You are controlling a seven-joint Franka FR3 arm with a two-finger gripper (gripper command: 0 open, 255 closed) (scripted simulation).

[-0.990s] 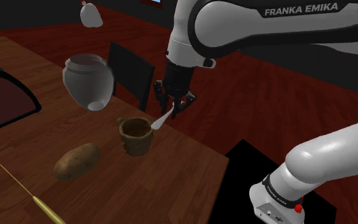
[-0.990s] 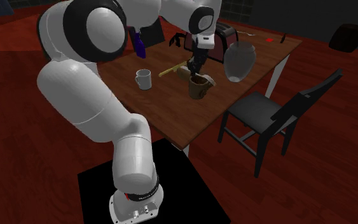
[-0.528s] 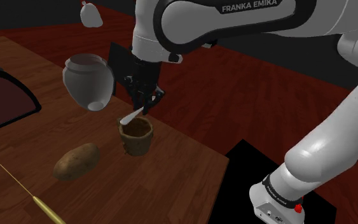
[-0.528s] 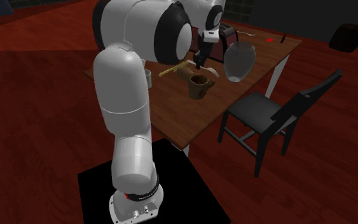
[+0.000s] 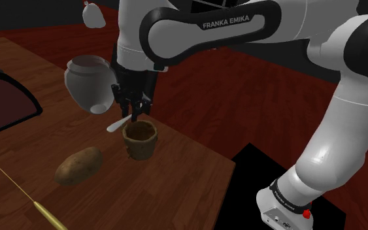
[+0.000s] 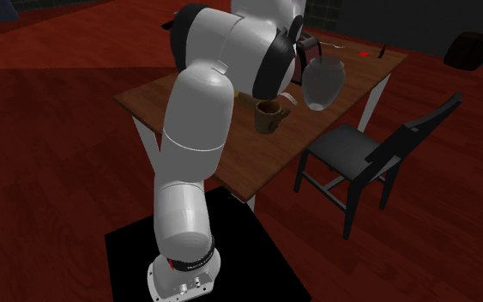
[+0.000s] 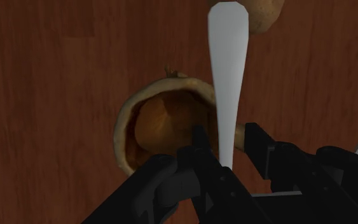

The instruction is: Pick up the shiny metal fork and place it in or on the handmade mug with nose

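A dark brown wooden tabletop (image 5: 176, 173) is carrying the things, and a reddish plank floor (image 5: 241, 98) is spreading around it. The brown, rough-walled mug (image 5: 140, 139) is standing upright near the tabletop's edge. Directly above the mug, the claw (image 5: 131, 112) is pointing down and pinching the fork (image 5: 117, 124), drawn plain white, by one end. The fork's free end is jutting out sideways past the mug's rim, over the tabletop.

In the shoulder view a potato (image 5: 79, 164) is lying near the mug, a grey jar (image 5: 91, 83) is standing behind the mug, and a thin yellow stick (image 5: 32, 199) is lying in front of the potato.

The second exterior view is showing what is cut off there: a black chair (image 6: 364, 154) is standing at the tabletop's side nearest the mug (image 6: 269, 114), and a black mat (image 6: 256, 257) is lying under the stand.

The wrist view is looking into the mug's (image 7: 149, 124) hollow. There the fork (image 7: 228, 83) is crossing one edge of the mug's mouth, and the black fingers (image 7: 199, 153) are clasping it.
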